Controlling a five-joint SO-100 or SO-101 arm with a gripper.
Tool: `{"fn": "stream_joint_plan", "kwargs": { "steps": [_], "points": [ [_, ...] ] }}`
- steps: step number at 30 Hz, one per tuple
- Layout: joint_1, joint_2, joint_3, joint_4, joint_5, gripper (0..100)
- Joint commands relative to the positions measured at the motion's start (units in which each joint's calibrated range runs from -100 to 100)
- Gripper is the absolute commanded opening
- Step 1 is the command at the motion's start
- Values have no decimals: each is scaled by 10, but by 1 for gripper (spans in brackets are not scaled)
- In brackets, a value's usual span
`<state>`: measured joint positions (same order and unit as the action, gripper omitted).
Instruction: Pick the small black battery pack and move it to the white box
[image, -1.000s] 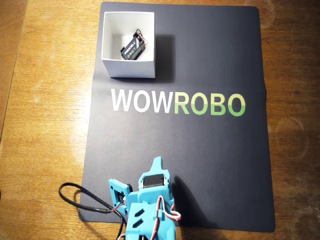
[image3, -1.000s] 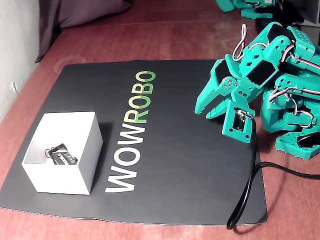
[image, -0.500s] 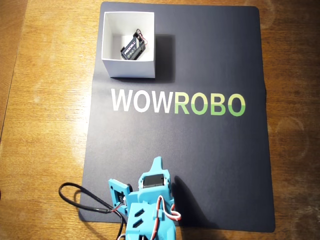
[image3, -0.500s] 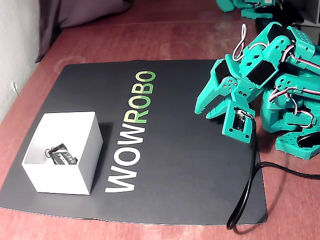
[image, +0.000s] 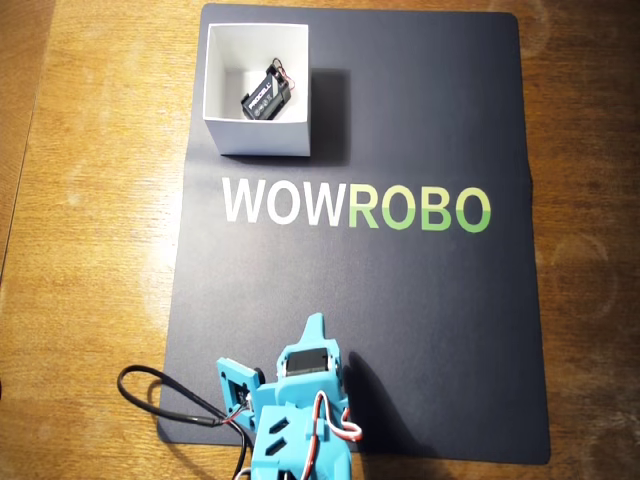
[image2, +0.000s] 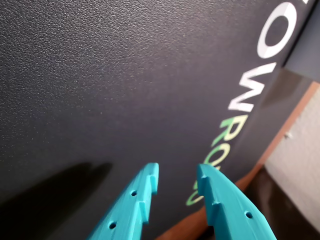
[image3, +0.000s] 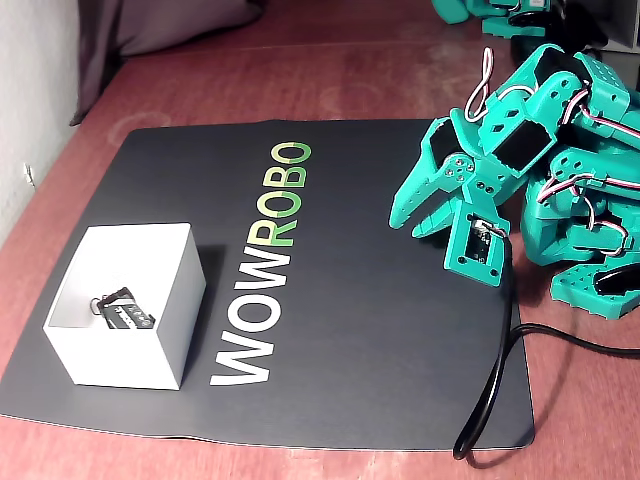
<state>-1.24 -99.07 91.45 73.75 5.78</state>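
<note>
Task status: judged essentially complete. Small black battery pack (image: 265, 97) inside the white box (image: 256, 143), toward its 5 o'clock side in the overhead view. Gripper (image2: 177, 175) empty, jaws slightly apart, parked low over the black mat (image: 430, 300) at 6 o'clock, well apart from the box. Nothing left but retraction.

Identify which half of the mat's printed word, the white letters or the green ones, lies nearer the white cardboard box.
The white letters "WOW": they sit directly below the white cardboard box in the overhead view.
</note>
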Motion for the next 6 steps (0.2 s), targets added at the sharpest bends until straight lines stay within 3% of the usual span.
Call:
{"fn": "stream_joint_plan", "kwargs": {
  "steps": [1, 6],
  "points": [
    [4, -1, 0, 7, 2, 8],
    [4, -1, 0, 7, 2, 8]
  ]
}}
